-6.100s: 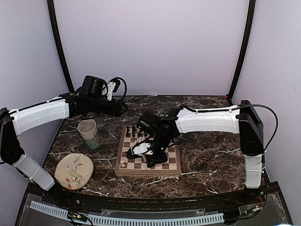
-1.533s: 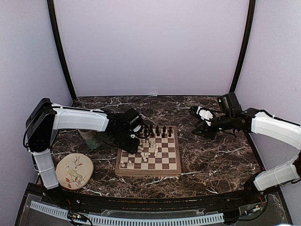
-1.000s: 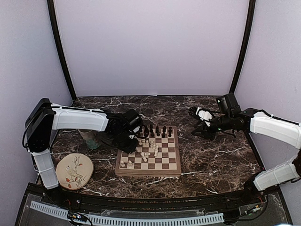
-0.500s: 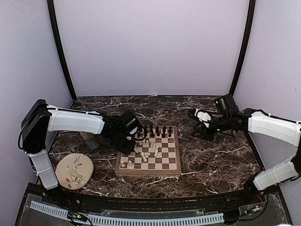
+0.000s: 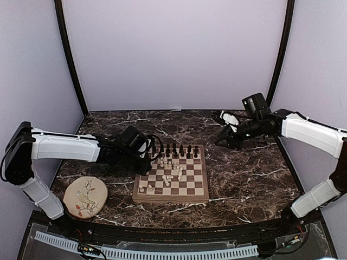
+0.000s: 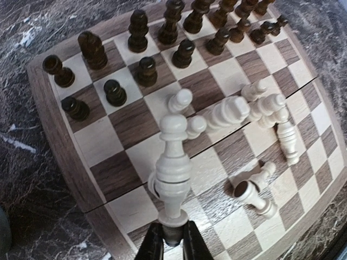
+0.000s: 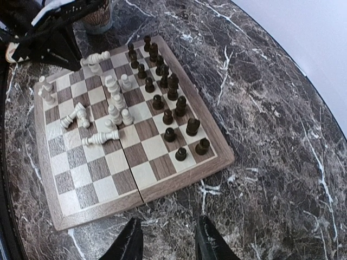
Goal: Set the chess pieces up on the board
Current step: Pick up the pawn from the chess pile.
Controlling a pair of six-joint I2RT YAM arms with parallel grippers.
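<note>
Left fingers [image 6: 158,245] are clamping a cream piece [image 6: 172,162] by its base, axis pointing out over the board [image 6: 59,157]; right fingers [image 7: 132,244] are idling part-open, farther off.

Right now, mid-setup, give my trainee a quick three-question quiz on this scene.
1. True or false: the right claw is holding a chess piece.
2. The left claw grips: A, a cream-white piece; B, a dark piece; C, nothing.
3. Which colour of pieces stands upright in rows along the far edge of the board?
Key: 1 false, it is open and empty. 2 A. 3 the dark pieces.
</note>
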